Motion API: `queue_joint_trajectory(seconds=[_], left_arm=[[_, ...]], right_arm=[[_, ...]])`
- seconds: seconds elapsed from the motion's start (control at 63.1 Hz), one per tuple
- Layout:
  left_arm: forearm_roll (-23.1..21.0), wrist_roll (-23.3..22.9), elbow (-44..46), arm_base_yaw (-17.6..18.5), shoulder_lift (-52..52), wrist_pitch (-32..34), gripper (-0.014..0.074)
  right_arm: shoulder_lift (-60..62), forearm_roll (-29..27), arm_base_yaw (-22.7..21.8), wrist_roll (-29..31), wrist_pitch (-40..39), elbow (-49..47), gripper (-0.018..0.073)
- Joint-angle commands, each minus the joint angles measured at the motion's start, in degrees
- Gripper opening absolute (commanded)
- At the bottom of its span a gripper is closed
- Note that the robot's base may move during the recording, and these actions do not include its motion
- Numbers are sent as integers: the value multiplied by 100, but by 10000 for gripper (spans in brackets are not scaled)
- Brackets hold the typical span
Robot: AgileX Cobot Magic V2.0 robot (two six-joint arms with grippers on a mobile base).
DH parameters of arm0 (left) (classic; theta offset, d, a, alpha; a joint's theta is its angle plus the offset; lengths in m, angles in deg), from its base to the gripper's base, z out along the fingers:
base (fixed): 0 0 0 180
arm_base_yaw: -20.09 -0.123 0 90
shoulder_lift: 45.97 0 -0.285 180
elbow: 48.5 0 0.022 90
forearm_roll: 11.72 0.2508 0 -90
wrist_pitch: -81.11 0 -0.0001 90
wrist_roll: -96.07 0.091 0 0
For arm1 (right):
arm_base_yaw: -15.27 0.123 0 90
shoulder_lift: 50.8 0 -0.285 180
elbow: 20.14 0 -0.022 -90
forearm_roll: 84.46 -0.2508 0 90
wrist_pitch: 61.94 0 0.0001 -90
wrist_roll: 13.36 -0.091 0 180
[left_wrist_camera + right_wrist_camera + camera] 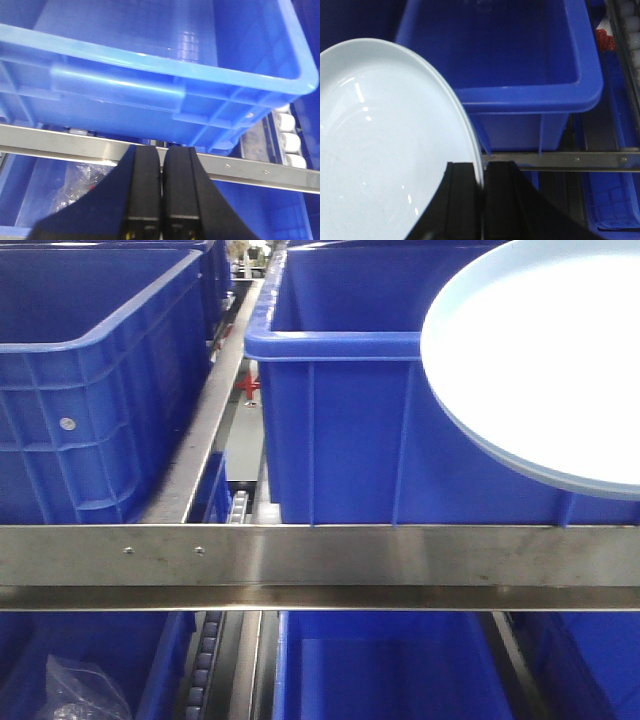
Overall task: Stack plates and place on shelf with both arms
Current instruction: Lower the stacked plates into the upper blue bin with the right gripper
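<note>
Plate (540,360) hanging above the shelf rail (320,555), overlapping a blue bin (340,430) front corner. Left wrist view: left end effector (161,172) sitting pressed together, empty, just below the rail. Right wrist view: right end effector (483,187) pinching the plate rim, bin behind.

Plate (545,350): pale blue-white, glossy, unpatterned. Bins (340,430): saturated blue plastic. Shelf rail (320,560): bare silver metal. Right gripper (482,200) and left gripper (161,195): black.
</note>
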Motion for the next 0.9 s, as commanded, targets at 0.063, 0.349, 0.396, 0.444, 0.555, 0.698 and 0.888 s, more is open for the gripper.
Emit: queue_joint_trajectory(seconds=[0.063,0.349,0.396,0.444,0.555,0.698,0.888], left_arm=[[-2,-51,162,-10,-6,429,89],[-2,-51,162,-10,-6,429,89],[-2,-51,162,-10,-6,429,89],[-2,-51,162,-10,-6,429,89],[-2,-51,162,-10,-6,429,89],[-2,-51,162,-10,-6,429,89],[-2,-51,162,-10,-6,429,89]], right_arm=[[38,-45,-21,21,-543,-192,56],[38,-45,-21,21,-543,-192,56],[38,-45,-21,21,-543,-192,56],[38,-45,-21,21,-543,-192,56],[38,-45,-21,21,-543,-192,56],[38,-45,-21,21,-543,-192,56],[38,-45,-21,21,-543,-192,56]])
